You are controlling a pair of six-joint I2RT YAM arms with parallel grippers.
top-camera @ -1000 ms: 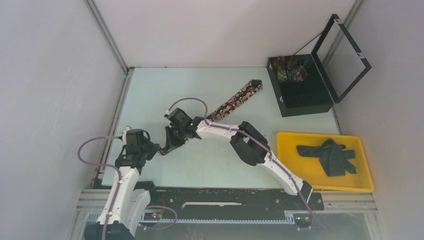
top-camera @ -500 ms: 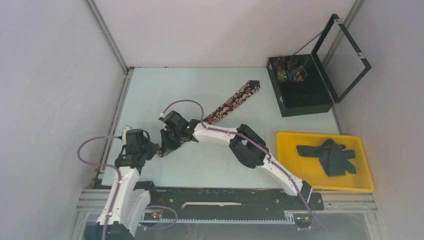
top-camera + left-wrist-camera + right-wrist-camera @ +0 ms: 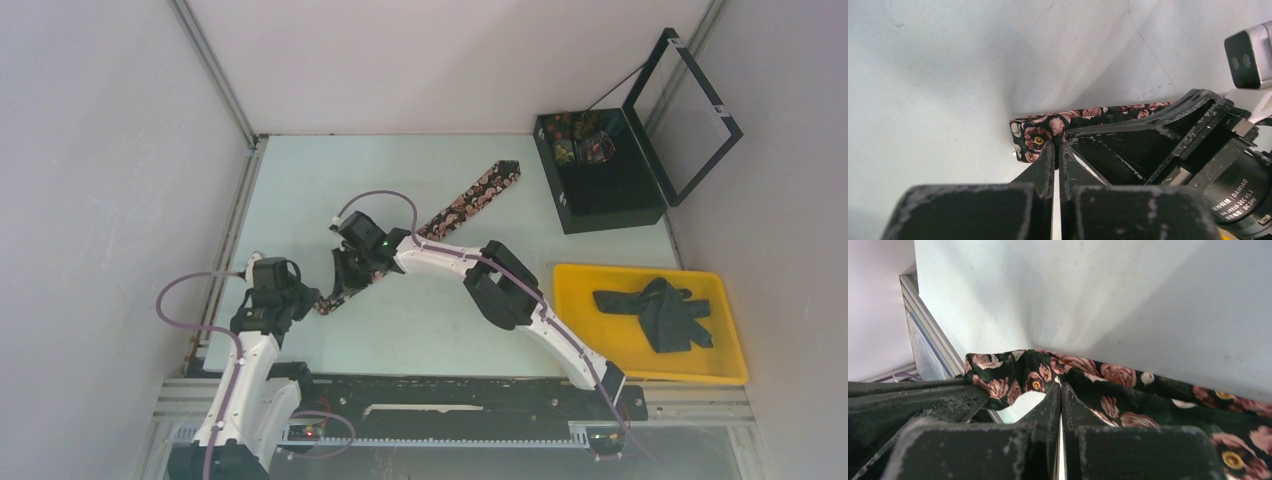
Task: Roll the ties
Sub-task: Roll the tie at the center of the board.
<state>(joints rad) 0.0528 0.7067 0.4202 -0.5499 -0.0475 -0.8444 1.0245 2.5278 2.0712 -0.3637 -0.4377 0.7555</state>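
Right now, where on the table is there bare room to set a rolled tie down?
Bare table: far-left, between the left rail and the floral tie; near-centre, between the right arm and the front rail. Crowded: near-left, where the left tool and right tool pinch the tie's narrow end. The strip between black box and yellow tray is tight.

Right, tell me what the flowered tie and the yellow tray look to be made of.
Black tie with pink flowers: thin cloth with a faint sheen, perhaps silk or polyester; it folds softly with limp creases. Yellow rectangular tray: probably moulded plastic, smooth and evenly coloured, with a rounded rim.
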